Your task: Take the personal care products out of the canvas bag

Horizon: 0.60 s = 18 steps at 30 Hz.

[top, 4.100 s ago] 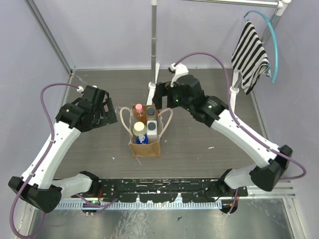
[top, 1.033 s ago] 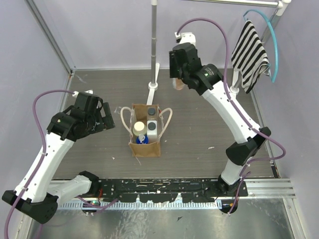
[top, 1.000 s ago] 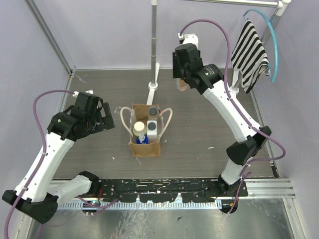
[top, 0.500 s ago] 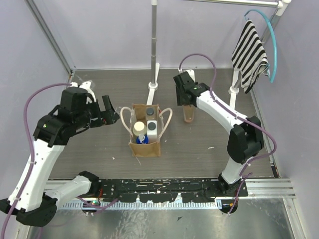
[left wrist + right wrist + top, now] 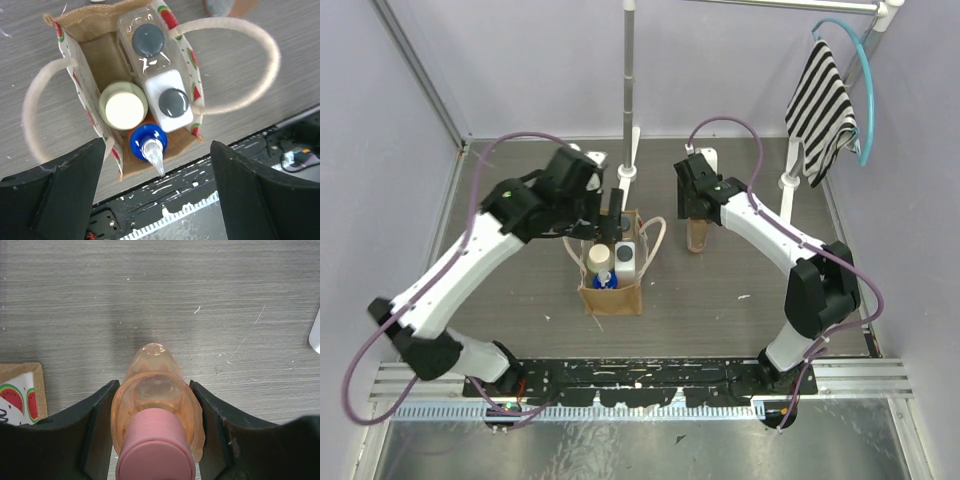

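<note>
The tan canvas bag (image 5: 612, 268) stands upright mid-table with its cream handles splayed. Inside it I see a clear bottle with a dark cap (image 5: 148, 40), a white bottle with a grey cap (image 5: 173, 101), a cream-capped bottle (image 5: 123, 105) and a small blue one (image 5: 147, 141). My left gripper (image 5: 612, 208) (image 5: 157, 167) hovers open above the bag, looking down at a slant into it and touching nothing. My right gripper (image 5: 695, 205) (image 5: 154, 387) is shut on the translucent pink-orange bottle with a pink cap (image 5: 152, 360) (image 5: 697, 236), held upright low over the table just right of the bag.
A metal pole (image 5: 628, 90) rises from its white base (image 5: 624, 180) behind the bag. A striped cloth (image 5: 820, 100) hangs on a rack at the back right, above a white post foot (image 5: 786, 188). A black rail (image 5: 640, 375) runs along the near edge.
My left arm swung in from the left and now hangs over the bag. My right arm brought the pink-orange bottle down from high at the back to table level beside the bag.
</note>
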Each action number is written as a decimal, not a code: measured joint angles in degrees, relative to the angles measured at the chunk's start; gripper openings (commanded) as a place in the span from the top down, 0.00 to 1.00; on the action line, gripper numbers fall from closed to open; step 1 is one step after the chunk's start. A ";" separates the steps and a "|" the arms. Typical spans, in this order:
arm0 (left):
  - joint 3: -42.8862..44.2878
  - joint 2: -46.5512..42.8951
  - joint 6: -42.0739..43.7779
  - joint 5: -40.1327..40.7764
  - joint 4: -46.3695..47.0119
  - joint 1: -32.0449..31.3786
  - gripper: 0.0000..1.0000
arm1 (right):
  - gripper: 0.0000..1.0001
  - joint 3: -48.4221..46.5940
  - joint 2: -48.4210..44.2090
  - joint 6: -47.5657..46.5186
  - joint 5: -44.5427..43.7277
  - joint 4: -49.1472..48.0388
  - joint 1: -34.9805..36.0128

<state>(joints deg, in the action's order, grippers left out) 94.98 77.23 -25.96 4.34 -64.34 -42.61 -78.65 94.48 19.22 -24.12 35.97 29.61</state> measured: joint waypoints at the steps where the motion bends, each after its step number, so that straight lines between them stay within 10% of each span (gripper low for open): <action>1: 0.59 2.73 -0.07 0.39 0.02 -0.87 0.11 | 0.57 0.46 -0.15 0.24 0.17 -0.02 0.00; 18: 6.78 23.19 -1.14 6.47 -0.28 -1.31 0.17 | 0.57 3.67 -2.27 1.97 2.84 -0.81 0.00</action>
<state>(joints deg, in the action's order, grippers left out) 101.75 100.42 -27.09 10.81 -64.62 -43.92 -74.98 92.20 21.19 -21.28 35.16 29.61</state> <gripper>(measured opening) 0.847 0.600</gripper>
